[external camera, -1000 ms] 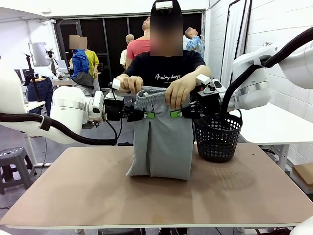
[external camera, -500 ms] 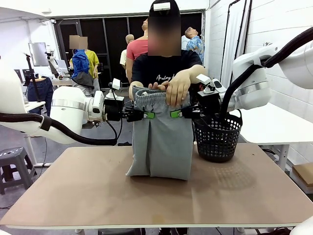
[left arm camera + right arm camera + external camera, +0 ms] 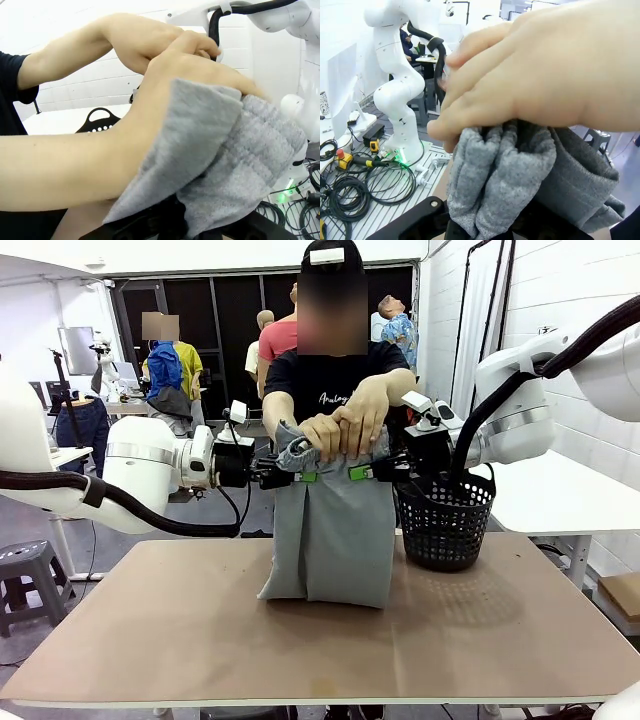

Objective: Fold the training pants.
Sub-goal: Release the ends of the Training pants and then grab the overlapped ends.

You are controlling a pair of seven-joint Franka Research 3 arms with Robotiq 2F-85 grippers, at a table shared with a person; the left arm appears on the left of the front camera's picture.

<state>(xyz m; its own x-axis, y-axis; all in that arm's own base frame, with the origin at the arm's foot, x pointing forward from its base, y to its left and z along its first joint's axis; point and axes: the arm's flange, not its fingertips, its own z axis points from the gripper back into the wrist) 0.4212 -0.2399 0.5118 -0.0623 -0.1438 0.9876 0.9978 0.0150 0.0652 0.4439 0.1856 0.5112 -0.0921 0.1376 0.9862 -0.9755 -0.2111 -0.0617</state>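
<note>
Big tan table (image 3: 200, 640) takes up most of my front view. Behind it is a workshop room with white walls and a dark doorway at the back. A person stands at the far edge, facing me.

The training pants (image 3: 335, 540) hang upright in the middle of the far side. The bottom hangs flat down to the tabletop and the waistband is up at the person's chest. The black mesh basket (image 3: 445, 525) sits just beside them on my right, near the far edge.

The left gripper (image 3: 305, 476) comes in level from the left and the right gripper (image 3: 358, 473) from the right. Both sets of jaws are pinched shut on the grey fabric just under the waistband, green pads showing, with only a narrow strip of cloth between them. On both wrist cams the jersey is bunched right over the fingers.

The person's right hand (image 3: 322, 433) and left hand (image 3: 362, 418) are close together, gripping the gathered waistband right above my jaws.

For room to move, open tabletop runs from the hem to the near edge and out to the left. The basket crowds the right side.
</note>
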